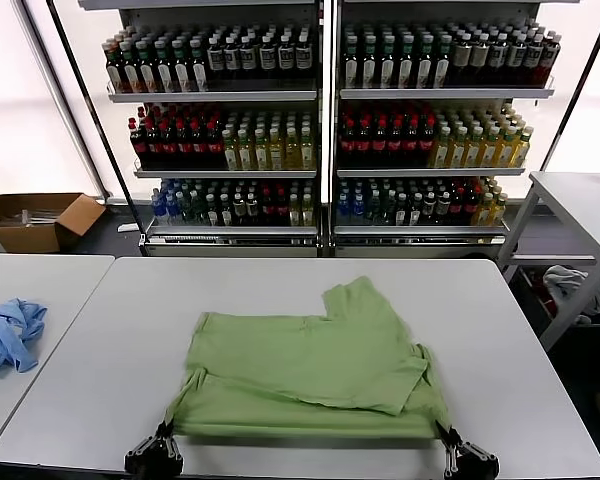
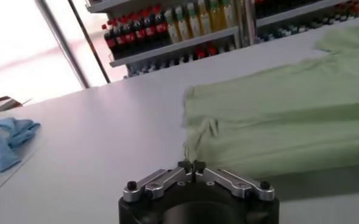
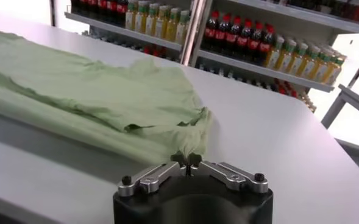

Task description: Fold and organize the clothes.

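The clothes (image 1: 315,365), a light green shirt, lie partly folded in the middle of the white table (image 1: 110,340), with one sleeve (image 1: 358,300) pointing to the far side. My left gripper (image 1: 165,433) is shut on the shirt's near left corner at the table's front edge. In the left wrist view the clothes (image 2: 289,109) run into the closed tips of that gripper (image 2: 192,165). At the near right corner my right gripper (image 1: 443,433) is shut on the fabric too. Its wrist view shows the clothes (image 3: 88,97) bunching into the gripper (image 3: 186,159). The near hem hangs slightly above the table, with shadow beneath it.
A light blue garment (image 1: 8,335) lies on a separate table to the left. Shelves of drink bottles (image 1: 320,130) stand behind the table. A cardboard box (image 1: 40,220) sits on the floor at the far left. Another table (image 1: 580,200) stands at the right.
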{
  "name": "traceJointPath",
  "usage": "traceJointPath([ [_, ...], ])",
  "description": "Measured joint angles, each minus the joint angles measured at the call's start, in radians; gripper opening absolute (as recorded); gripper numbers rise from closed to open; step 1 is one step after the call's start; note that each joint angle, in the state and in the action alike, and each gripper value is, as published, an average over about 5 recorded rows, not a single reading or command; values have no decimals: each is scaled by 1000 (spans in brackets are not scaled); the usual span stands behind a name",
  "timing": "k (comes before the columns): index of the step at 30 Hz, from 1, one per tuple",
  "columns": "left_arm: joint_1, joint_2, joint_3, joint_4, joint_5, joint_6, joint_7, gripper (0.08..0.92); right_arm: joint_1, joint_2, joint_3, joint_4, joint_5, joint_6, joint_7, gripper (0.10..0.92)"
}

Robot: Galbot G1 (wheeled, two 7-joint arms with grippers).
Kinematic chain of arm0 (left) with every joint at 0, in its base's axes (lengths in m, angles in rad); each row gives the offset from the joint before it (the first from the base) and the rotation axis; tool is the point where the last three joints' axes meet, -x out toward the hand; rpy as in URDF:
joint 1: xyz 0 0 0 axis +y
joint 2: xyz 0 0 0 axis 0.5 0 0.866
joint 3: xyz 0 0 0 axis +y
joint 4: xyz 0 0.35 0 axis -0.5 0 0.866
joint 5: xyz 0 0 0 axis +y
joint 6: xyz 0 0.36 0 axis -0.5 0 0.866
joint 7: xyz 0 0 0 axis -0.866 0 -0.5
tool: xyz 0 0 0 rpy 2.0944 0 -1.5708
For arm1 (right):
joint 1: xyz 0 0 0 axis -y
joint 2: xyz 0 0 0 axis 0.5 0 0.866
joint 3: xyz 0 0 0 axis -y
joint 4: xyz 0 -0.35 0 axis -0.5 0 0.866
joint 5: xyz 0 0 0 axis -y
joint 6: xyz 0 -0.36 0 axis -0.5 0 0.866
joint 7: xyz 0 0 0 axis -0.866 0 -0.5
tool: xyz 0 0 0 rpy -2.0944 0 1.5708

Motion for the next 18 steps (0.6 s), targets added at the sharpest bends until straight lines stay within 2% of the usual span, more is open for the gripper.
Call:
traceJointPath([
  [2,12,-2,8,-1,15,-3,-15,82,-18,5,-7,8,-10,3,18,139],
  [6,30,-3,21,-7,37,-2,-43,110,-48,12,-16,23,-21,6,52,238],
  [18,98,5,28,-64,108,-7,-119,439,-107,11,34,98,-28,7,92,585],
])
